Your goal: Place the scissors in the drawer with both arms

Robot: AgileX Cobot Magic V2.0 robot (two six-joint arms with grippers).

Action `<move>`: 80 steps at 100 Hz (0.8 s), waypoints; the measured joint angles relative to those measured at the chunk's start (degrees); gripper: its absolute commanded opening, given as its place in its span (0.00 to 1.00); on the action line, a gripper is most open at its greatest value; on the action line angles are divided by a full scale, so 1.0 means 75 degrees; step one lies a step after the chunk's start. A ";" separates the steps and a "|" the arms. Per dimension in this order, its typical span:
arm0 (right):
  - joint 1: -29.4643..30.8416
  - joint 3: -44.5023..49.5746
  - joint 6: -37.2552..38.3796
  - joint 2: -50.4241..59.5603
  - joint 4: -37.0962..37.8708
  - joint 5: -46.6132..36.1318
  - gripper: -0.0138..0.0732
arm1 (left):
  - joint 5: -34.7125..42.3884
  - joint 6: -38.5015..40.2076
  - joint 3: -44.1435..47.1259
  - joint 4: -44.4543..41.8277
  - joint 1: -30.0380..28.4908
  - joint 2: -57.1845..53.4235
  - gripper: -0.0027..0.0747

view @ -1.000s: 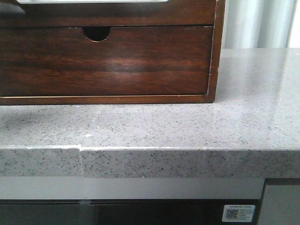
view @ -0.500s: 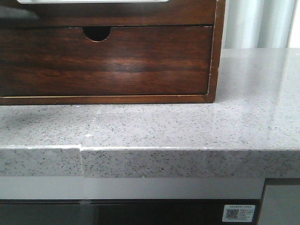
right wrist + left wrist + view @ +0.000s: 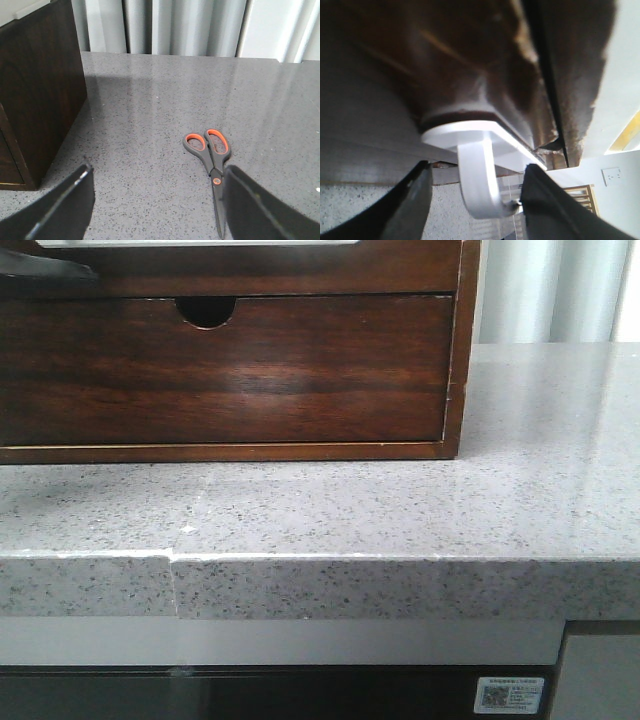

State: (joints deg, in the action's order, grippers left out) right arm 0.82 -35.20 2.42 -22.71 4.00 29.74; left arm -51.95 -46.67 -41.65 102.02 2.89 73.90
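One change: dark left gripper (image 3: pixel 45 273) now intrudes at far left by drawer (image 3: pixel 250 265); jaws apart, straddling white handle (image 3: pixel 480 185), not clamped. Right gripper (image 3: pixel 155 205) apart above scissors (image 3: pixel 212 170), flat on counter (image 3: pixel 400 510) right of cabinet (image 3: pixel 40 85). Pull-open looks next.

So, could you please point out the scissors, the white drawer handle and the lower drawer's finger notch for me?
scissors (image 3: pixel 212 167): right wrist view, on the grey handle shank just above the pivot.
white drawer handle (image 3: pixel 476 182): left wrist view, on its curved hook.
finger notch (image 3: pixel 206 310): front view, centre of the half-round cut-out.
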 measured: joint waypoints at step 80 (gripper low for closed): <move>0.0000 0.0000 0.0000 0.0000 0.0000 0.0000 0.71 | -0.0590 0.0360 0.0613 0.0088 -0.0074 -0.0772 0.01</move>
State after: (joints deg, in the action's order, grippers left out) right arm 0.82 -35.20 2.42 -22.71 4.00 29.74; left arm -56.38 -43.97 -37.05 102.69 2.34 68.11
